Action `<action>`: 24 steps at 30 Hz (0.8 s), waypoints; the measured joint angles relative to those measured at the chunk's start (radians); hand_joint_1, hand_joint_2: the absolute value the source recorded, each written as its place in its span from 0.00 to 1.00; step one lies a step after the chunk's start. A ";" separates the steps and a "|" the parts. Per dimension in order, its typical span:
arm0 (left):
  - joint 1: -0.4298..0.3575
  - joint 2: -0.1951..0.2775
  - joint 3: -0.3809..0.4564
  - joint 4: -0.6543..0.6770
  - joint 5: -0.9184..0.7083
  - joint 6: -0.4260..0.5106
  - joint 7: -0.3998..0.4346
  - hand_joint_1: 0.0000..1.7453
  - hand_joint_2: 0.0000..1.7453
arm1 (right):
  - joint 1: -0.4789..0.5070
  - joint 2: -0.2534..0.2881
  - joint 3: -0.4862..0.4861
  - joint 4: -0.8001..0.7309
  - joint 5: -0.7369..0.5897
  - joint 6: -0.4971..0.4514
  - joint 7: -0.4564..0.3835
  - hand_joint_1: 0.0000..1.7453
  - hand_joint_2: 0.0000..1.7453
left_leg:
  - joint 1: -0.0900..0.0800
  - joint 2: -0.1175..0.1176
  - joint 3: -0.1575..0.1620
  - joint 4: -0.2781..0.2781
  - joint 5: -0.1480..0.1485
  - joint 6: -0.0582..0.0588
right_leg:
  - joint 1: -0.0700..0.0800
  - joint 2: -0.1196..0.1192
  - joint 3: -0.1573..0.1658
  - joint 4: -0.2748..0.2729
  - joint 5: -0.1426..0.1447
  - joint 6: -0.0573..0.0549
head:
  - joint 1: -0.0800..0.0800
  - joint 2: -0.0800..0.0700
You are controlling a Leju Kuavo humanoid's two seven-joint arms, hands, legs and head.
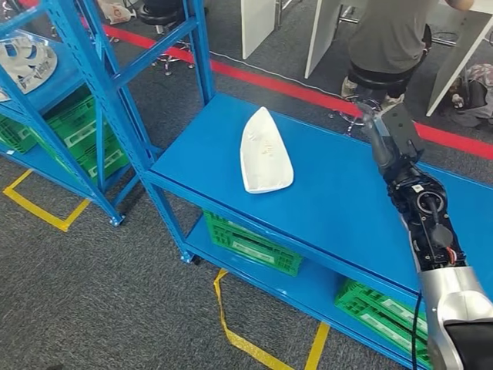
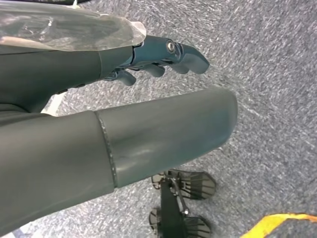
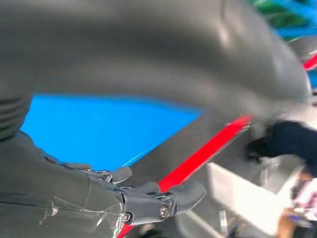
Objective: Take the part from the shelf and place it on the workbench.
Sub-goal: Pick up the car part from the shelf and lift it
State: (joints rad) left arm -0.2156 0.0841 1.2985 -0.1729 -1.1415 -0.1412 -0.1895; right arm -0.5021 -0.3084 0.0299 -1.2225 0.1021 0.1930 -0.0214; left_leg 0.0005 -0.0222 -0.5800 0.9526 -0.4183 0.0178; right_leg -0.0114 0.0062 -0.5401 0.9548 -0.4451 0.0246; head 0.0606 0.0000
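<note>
The white, leaf-shaped part [image 1: 264, 150] lies flat on the blue workbench [image 1: 343, 200], near its left end. My right hand [image 1: 377, 127] hovers over the far right side of the bench, well apart from the part; in the right wrist view its fingers [image 3: 164, 201] stretch out with nothing in them. My left hand [image 2: 157, 59] hangs above the grey carpet, fingers extended and holding nothing. On the blue shelf [image 1: 87, 85] at the left rests another white part [image 1: 26, 62].
Green crates [image 1: 253, 243] sit on the bench's lower level, with more [image 1: 78, 135] under the shelf. A person [image 1: 387, 38] sits on a stool just beyond the bench's far edge. Red floor tape [image 1: 279, 85] and yellow tape [image 1: 233, 331] mark the carpet.
</note>
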 joint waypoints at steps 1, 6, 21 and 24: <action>0.000 0.000 0.000 0.000 0.000 0.000 0.000 0.00 0.00 | -0.007 -0.005 0.001 0.010 0.014 -0.003 0.006 0.00 1.00 | 0.000 0.000 0.001 -0.001 0.000 0.004 | 0.001 0.000 0.000 -0.001 0.000 -0.001 | -0.004 0.000; 0.000 0.000 0.000 0.000 0.001 -0.003 0.000 0.00 0.00 | -0.045 -0.027 0.008 0.051 0.082 0.006 0.014 0.00 1.00 | 0.001 0.000 0.006 -0.012 0.006 -0.005 | 0.002 0.001 0.000 -0.001 -0.001 -0.009 | -0.022 0.000; -0.001 -0.003 0.004 0.000 0.005 -0.003 -0.002 0.00 0.00 | -0.081 -0.038 0.099 0.098 0.290 0.051 0.011 0.00 1.00 | 0.001 -0.001 0.007 -0.015 0.006 -0.018 | 0.002 -0.001 0.002 -0.001 -0.001 -0.013 | -0.031 0.000; -0.001 -0.005 0.005 0.000 0.005 -0.004 -0.002 0.00 0.00 | -0.081 -0.037 0.124 0.097 0.321 0.047 0.015 0.00 1.00 | 0.000 -0.001 0.007 -0.015 0.006 -0.018 | 0.002 -0.001 0.003 -0.003 -0.001 -0.013 | -0.031 0.000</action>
State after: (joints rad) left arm -0.2166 0.0794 1.3033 -0.1728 -1.1364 -0.1452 -0.1914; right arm -0.5832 -0.3452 0.1540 -1.1256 0.4234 0.2398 -0.0068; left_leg 0.0004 -0.0230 -0.5730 0.9373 -0.4126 -0.0006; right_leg -0.0096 0.0049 -0.5375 0.9521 -0.4464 0.0115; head 0.0293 0.0000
